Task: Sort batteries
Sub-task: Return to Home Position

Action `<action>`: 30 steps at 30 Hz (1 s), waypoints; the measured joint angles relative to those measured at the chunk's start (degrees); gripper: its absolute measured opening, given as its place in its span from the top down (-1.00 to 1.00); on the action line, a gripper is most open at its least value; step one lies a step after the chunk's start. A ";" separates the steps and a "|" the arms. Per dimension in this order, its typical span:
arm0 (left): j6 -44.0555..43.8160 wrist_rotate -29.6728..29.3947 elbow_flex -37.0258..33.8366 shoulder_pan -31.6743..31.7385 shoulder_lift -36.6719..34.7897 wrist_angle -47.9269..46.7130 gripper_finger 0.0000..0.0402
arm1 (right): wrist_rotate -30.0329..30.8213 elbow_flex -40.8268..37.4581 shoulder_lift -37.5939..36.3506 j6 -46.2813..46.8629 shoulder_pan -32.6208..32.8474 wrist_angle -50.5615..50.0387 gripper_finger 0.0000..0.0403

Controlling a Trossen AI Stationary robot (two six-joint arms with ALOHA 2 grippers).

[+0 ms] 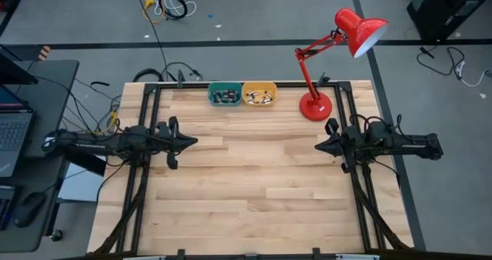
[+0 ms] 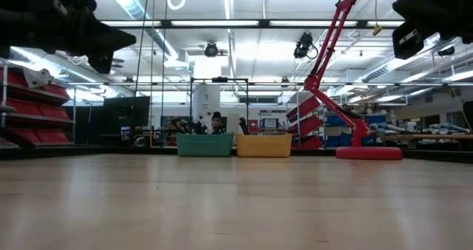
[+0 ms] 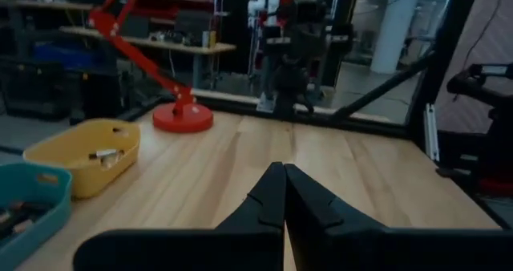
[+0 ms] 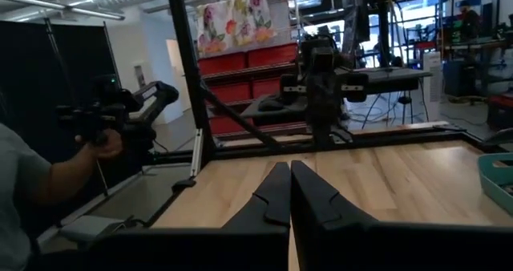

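Left claw (image 1: 194,141) and right claw (image 1: 317,146), pressed together, hang over the desk (image 1: 254,195).
We count two bins by one red lamp (image 1: 315,106): batteries (image 1: 224,98), too small to tally, lie in the teal bin (image 1: 224,84) and yellow bin (image 1: 260,84).

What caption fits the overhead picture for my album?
Left gripper and right gripper hover shut at the table's sides; batteries lie in the teal bin and yellow bin near a red lamp.

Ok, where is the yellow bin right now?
In the high view the yellow bin sits at the far edge of the table, between the teal bin and the red lamp's base.
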 joint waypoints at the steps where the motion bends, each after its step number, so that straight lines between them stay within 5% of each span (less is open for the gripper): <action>1: 0.60 0.31 0.00 0.09 -0.54 0.02 0.95 | -0.20 0.00 0.00 -0.01 0.00 0.26 1.00; 8: 0.49 8.58 0.00 4.24 -1.60 -0.65 0.95 | -1.75 0.76 0.00 -1.29 -0.02 1.16 1.00; 14: -0.67 8.67 0.00 6.03 -4.69 -6.45 0.95 | -2.13 1.07 0.00 -0.90 0.00 -0.50 1.00; 23: -2.77 4.82 0.06 5.77 -18.43 -19.18 0.95 | -2.15 1.07 -0.01 -0.97 -0.01 -2.17 1.00; 30: -2.68 4.52 -4.75 5.79 -18.37 -11.42 0.95 | -1.89 1.07 0.00 -1.14 -0.04 -3.09 1.00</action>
